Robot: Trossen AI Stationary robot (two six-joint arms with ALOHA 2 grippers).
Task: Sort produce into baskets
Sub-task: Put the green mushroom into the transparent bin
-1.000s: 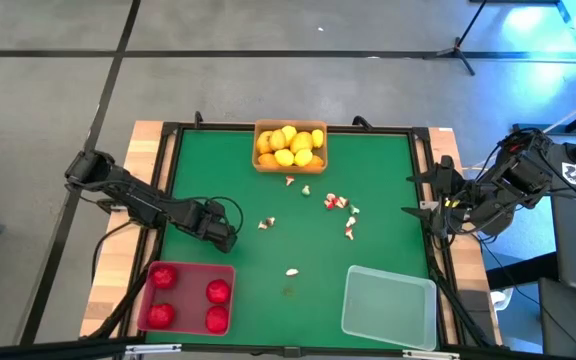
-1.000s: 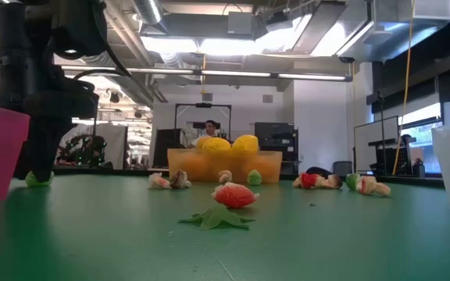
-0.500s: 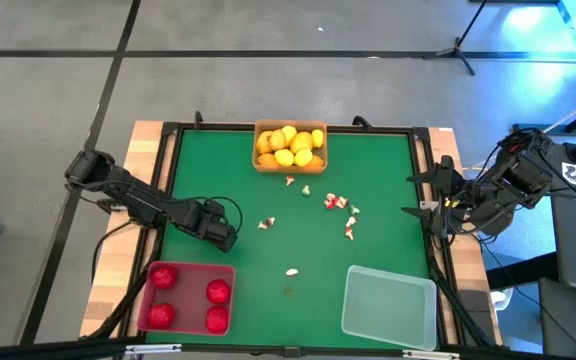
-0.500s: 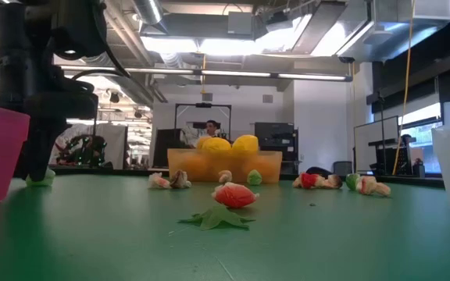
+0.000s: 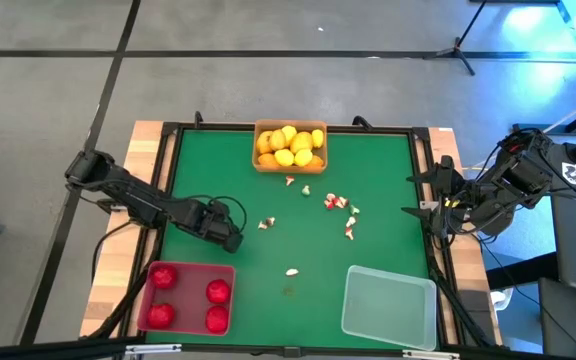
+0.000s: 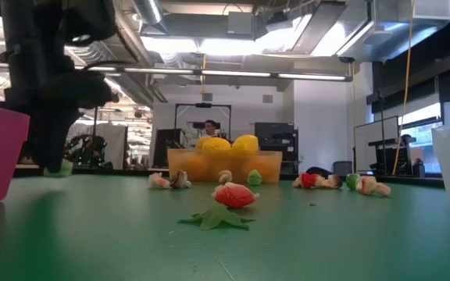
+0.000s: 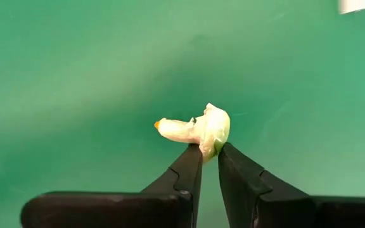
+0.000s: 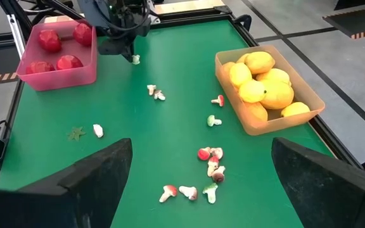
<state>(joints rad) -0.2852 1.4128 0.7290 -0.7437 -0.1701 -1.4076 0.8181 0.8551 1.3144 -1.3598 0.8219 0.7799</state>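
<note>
Held piece: small whitish-and-green toy bit [image 7: 203, 128], pinched at its green end between the left fingertips [image 7: 191, 162]; whitish stalk juts sideways, free of the mat [image 5: 268, 170].
Reason for hold: narrow pinch on the thicker end probably steadies so tiny a piece for carrying to a basket.
Left gripper [image 5: 230, 239]: pressed together on the bit, just beyond the far corner of the red basket [image 5: 185, 268]; seen in the low view as a dark column [image 6: 51, 117] with the green speck at its tip.
Change from a second ago: jaws then stood apart around the bit on the mat; now clamped, bit lifted a little and shifted sideways in the low view.
Red basket: four red round fruits [image 5: 163, 276] inside, near the front-left corner.
Orange basket [image 5: 290, 126]: at the far edge, heaped with yellow and orange fruits [image 8: 262, 82]; unchanged.
Clear basket [image 5: 389, 303]: front right; likely meant for the small bits.
Loose bits: scattered mid-table, a cluster [image 5: 342, 205] towards the right, a red-capped one [image 6: 233, 194] beside a green leaf piece [image 6: 216, 219] nearer the front; unmoved.
Right gripper [image 8: 201, 171]: spread wide, parked over the table's right edge, holding nothing; same as earlier.
Judgement: long carry across the mat to the clear basket; slender grip could let the bit twist out.
</note>
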